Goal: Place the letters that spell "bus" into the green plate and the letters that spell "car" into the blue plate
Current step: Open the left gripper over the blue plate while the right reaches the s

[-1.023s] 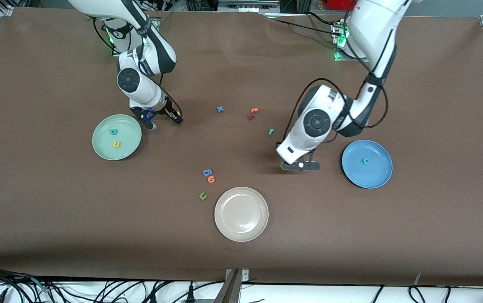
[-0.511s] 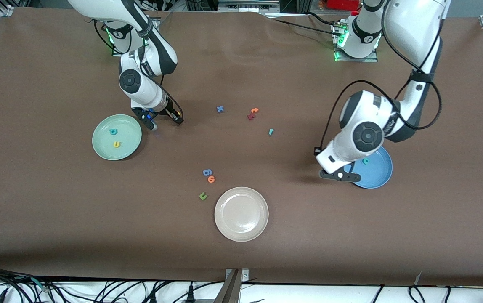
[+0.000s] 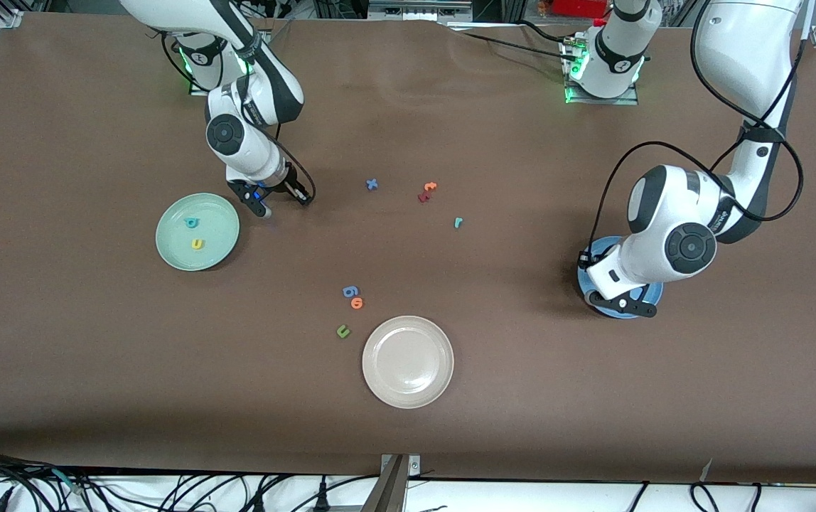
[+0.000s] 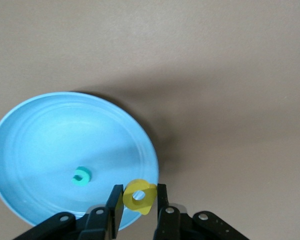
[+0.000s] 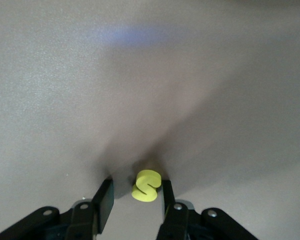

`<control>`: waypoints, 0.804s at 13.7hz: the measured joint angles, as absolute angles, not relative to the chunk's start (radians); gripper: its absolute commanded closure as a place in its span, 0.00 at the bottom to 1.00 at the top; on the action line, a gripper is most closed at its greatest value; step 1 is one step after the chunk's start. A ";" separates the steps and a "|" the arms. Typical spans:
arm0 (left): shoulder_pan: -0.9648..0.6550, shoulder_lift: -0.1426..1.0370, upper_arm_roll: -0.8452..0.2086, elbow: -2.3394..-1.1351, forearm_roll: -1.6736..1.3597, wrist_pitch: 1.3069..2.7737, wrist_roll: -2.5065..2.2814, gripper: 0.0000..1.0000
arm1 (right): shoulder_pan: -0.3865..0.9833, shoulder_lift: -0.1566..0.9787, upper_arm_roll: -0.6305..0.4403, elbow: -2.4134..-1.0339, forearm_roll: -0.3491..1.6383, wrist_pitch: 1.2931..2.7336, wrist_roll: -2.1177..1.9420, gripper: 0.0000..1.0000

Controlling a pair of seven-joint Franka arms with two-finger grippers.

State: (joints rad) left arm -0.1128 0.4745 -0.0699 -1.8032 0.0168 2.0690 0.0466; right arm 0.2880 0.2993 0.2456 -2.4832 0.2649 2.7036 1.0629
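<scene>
Left claw [image 4: 139, 194]: clamped on the yellow a [image 4: 139, 196], which it held in the air over the rim of the blue plate [image 4: 50, 140].
Right claw [image 5: 135, 187]: low at the bench [image 3: 593, 427], its jaws apart and straddling the yellow s [image 5: 146, 185]; one finger was close against the letter, while the other stood off with a gap.
Yellow s: flat on the bench outside the green plate [image 3: 217, 226]; seen from the front, the right claw around it sat at about 2 o'clock from that plate, just beside its rim.
Green plate: toward the right arm's end of the bench, with the teal b [image 3: 191, 222] and the yellow u [image 3: 197, 244] inside it; the u lay at 6 o'clock from the b.
Blue plate: toward the left arm's end, mostly hidden by the left arm in the front view; the teal c [image 4: 81, 176] lay inside it.
Teal r [image 3: 458, 222]: alone on the bench at about 1 o'clock from the beige plate [image 3: 408, 359], well apart from both task plates.
Other letters: the blue x [image 3: 372, 184] and the orange and dark red pair [image 3: 427, 191] lay at mid-bench; the blue 6 [image 3: 350, 291], an orange ring [image 3: 357, 303] and the green u [image 3: 342, 331] lay near the beige plate, at about 10 o'clock from it.
</scene>
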 measured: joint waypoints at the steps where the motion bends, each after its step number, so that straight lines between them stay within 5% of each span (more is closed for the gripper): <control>1: -0.102 0.464 -0.070 -1.827 0.031 2.097 0.058 0.77 | 0.288 0.299 0.246 -2.483 0.265 2.704 1.063 0.50; 8: -0.028 0.430 -0.071 -2.024 0.036 2.364 0.192 0.75 | 0.288 0.299 0.246 -2.484 0.265 2.704 1.012 0.50; 10: -0.018 0.427 -0.071 -2.024 0.036 2.369 0.206 0.52 | 0.288 0.299 0.246 -2.484 0.265 2.705 0.998 0.51; 11: -0.018 0.426 -0.071 -2.023 0.036 2.369 0.206 0.28 | 0.288 0.299 0.245 -2.484 0.265 2.705 0.986 0.51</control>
